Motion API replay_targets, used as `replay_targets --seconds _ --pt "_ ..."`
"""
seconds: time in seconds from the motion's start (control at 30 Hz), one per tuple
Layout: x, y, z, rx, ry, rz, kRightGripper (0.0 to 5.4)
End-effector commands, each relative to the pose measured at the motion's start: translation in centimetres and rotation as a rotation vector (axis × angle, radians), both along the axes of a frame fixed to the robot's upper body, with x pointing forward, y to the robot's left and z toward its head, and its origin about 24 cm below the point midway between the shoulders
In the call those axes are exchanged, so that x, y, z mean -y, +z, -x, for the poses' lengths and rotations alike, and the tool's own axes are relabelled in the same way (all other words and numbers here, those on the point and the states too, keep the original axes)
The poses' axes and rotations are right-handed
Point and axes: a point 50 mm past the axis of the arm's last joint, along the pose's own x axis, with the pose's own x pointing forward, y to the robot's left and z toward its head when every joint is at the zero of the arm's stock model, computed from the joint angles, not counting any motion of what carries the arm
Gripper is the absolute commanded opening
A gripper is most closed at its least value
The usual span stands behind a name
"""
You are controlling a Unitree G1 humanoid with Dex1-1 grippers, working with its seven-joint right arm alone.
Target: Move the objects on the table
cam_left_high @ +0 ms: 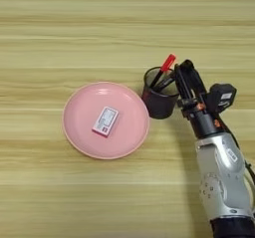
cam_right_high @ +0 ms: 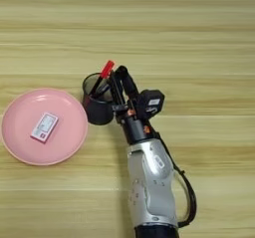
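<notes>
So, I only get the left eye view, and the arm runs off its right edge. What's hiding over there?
Observer: A black cable loops out from the right side of the silver forearm and curves back in near the bottom.
Visitor: Anything lying on the wood beyond that loop?
Observer: No. The right eye view shows the table planks running on to the edge, and I see no object there.
</notes>
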Motion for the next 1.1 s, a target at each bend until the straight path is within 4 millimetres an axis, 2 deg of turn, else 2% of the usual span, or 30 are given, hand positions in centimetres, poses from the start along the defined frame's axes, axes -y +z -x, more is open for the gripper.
replay_targets --seconds 0.03,0.5,1.1 --pt "0.0 2.8 -0.2 0.143 -0.008 -0.009 1.04" --pt "0.8 3.7 0.2 0.181 -0.041 -0.016 1.04" --pt "3.0 5.7 0.9 0.274 -0.126 -0.029 1.04"
